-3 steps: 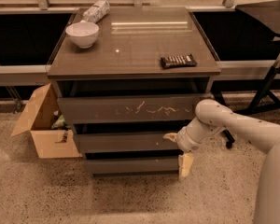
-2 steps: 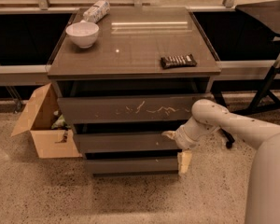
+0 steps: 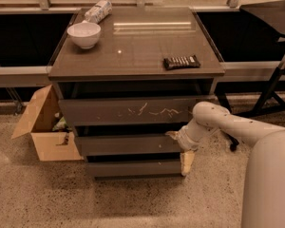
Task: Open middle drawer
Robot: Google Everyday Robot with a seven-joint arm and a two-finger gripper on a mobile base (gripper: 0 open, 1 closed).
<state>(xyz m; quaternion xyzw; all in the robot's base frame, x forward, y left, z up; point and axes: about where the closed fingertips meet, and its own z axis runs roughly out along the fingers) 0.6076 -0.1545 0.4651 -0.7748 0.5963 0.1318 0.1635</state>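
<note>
A speckled stone floor (image 3: pixel 47 198) lies under warm, dim light, with an open cardboard box (image 3: pixel 42 132) at 9 o'clock of the dark cabinet (image 3: pixel 133 51). Behind runs a pale ledge (image 3: pixel 19 76) against dark panels. A black stand (image 3: pixel 275 87) is at 3 o'clock, and the gripper (image 3: pixel 179 148) at the cabinet's 4 o'clock.

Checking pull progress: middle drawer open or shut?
Looks shut: the middle drawer front sits flush, with no inside showing. The gripper is at its right end.
</note>
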